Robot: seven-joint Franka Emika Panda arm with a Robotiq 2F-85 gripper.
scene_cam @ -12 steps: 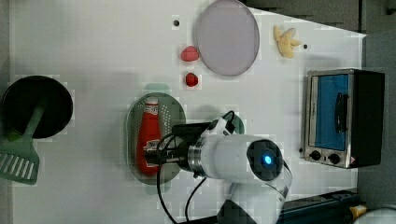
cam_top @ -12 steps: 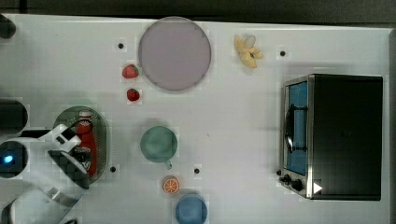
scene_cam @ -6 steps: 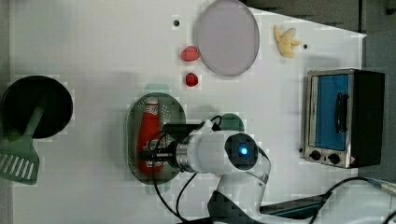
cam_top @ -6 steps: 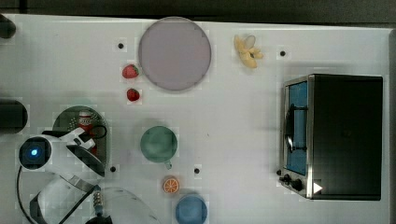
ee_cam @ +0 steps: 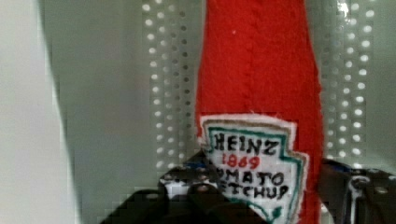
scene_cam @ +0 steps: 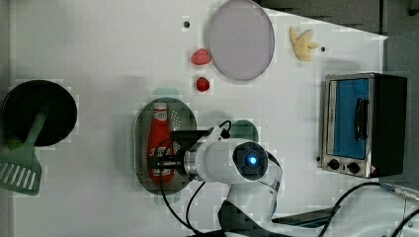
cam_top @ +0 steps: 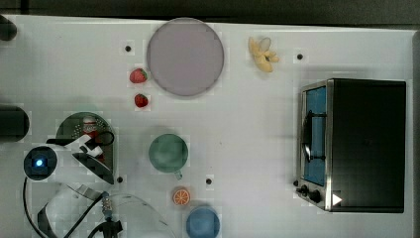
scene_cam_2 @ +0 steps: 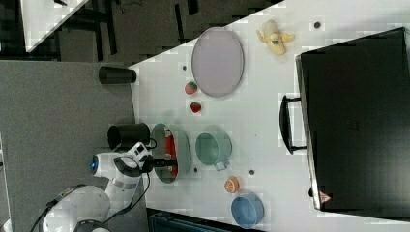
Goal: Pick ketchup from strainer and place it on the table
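- Lying in one strainer point(scene_cam: 141, 143): one ketchup point(scene_cam: 159, 140); nearby, two strawberries point(scene_cam: 200, 57).
- Arm reaches down; gripper point(ee_cam: 261, 186) fingers flank the label, grip uncertain.

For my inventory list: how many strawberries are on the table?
2. One strawberry lies beside the lilac plate; the second strawberry lies just below it in the top view. None seems hidden.
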